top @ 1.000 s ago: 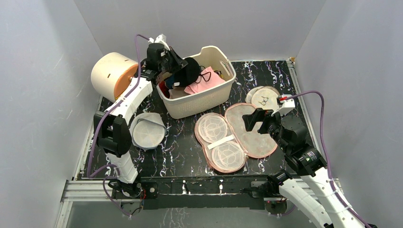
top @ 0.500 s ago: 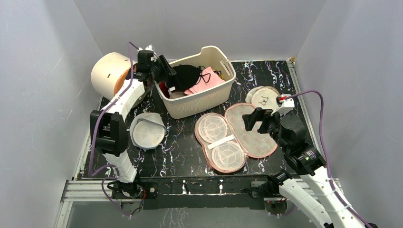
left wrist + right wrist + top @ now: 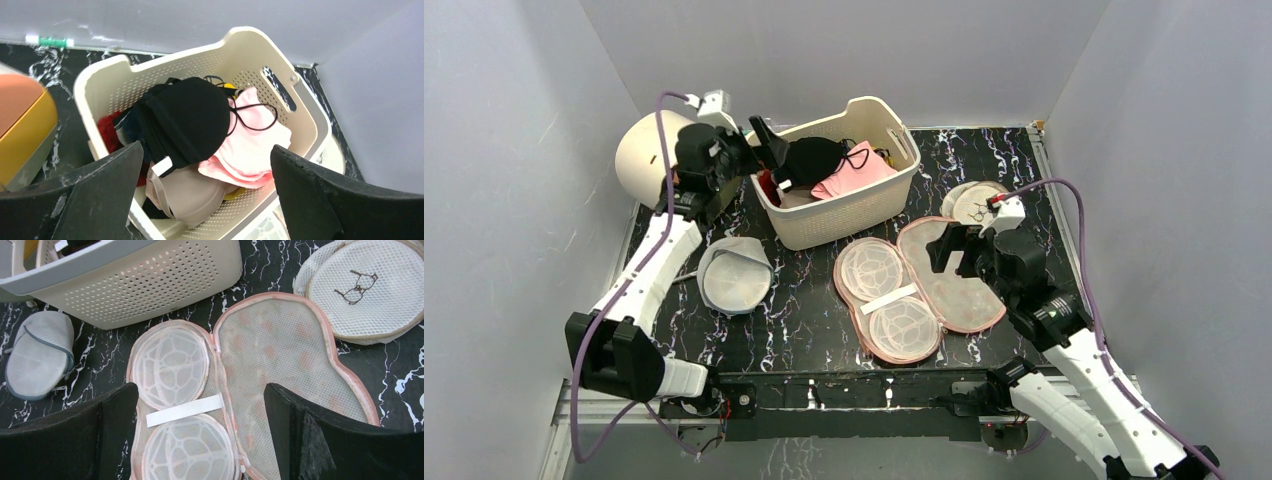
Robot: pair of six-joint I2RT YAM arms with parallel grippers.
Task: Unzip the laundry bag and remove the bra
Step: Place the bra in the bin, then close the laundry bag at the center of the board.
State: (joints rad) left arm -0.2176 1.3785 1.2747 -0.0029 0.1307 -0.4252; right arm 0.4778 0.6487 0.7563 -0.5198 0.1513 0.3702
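While both grippers stand wide open and empty, the one black bra (image 3: 185, 120) lies in the one basket (image 3: 844, 215).
It rests on a pink garment (image 3: 250, 150), a beige cup (image 3: 192, 192) and something red, below the left gripper (image 3: 206, 150). One laundry bag (image 3: 280, 355) lies unzipped near the basket, spread flat in two halves under the right gripper (image 3: 200, 390); its left half shows two round mesh cups and one white strap. Two round mesh discs (image 3: 979, 205) overlap to its right, and one dome-shaped mesh bag (image 3: 734, 278) sits well to its left.
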